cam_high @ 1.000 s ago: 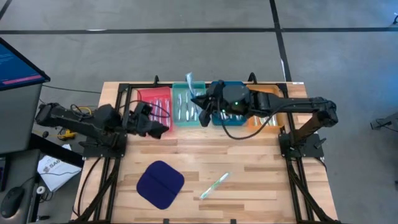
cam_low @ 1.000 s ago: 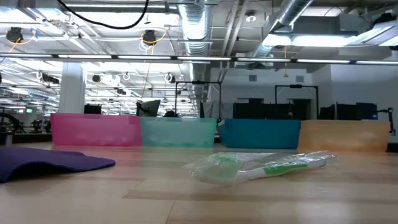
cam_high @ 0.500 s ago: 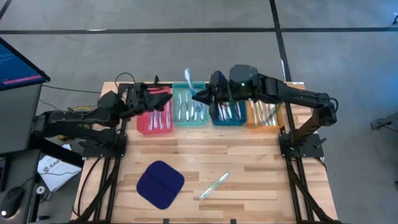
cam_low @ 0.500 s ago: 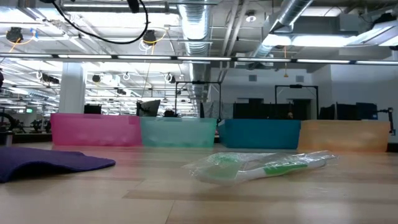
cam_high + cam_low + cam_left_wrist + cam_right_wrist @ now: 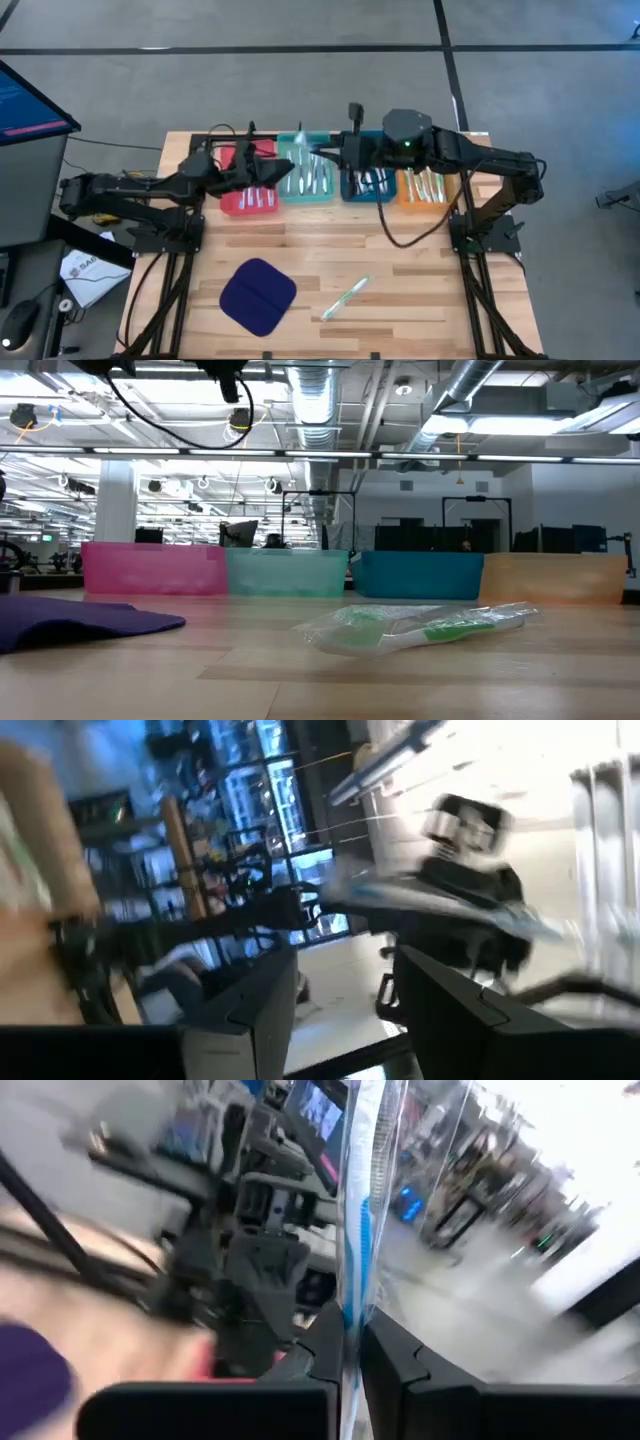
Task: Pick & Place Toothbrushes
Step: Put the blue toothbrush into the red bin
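- A wrapped toothbrush (image 5: 357,1200) is being gripped by the closed jaws of the right gripper (image 5: 318,153), above the back row of trays; it is being held by one end, so the free length stands clear of the jaws.
- The left gripper (image 5: 283,170) is being held just beside the right one, over the red tray (image 5: 247,180) and teal tray (image 5: 305,177), with its jaws partly apart; this is probably a handover, though whether the left jaws are touching the toothbrush cannot be told from the blurred wrist views.
- In the left wrist view the toothbrush (image 5: 440,905) is being seen beyond the two spread fingers, not clearly between them.
- Other toothbrushes are lying sorted in the trays, including the blue tray (image 5: 367,187) and orange tray (image 5: 428,189), apparently grouped by colour.
- One green wrapped toothbrush (image 5: 345,297) is lying loose on the desk (image 5: 420,290) near the front, well apart from the trays and beside the dark blue pad (image 5: 258,296); it is judged as not yet sorted.
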`<action>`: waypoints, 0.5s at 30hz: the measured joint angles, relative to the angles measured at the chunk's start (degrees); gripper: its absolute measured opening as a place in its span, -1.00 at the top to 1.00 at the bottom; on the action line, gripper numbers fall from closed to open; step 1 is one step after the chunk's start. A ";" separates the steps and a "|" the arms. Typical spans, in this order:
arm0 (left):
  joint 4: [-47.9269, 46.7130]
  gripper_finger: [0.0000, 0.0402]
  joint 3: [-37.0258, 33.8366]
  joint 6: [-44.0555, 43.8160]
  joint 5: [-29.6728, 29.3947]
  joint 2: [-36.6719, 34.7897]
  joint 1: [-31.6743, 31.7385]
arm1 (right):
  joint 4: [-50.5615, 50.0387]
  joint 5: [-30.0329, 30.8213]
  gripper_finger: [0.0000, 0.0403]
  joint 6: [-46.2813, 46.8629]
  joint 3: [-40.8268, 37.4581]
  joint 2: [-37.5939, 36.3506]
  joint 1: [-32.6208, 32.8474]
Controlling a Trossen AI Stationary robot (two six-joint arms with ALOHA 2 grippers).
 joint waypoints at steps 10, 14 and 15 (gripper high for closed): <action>1.40 0.19 0.00 -32.69 10.91 2.29 2.82 | -4.08 14.75 0.95 -37.53 0.00 1.07 5.59; 6.54 0.19 0.00 -40.43 22.36 2.29 6.35 | -3.86 16.30 0.95 -42.55 -0.04 1.45 7.09; 8.24 0.19 0.00 -41.82 25.16 2.29 7.24 | -3.29 16.55 0.95 -43.42 0.12 2.02 7.71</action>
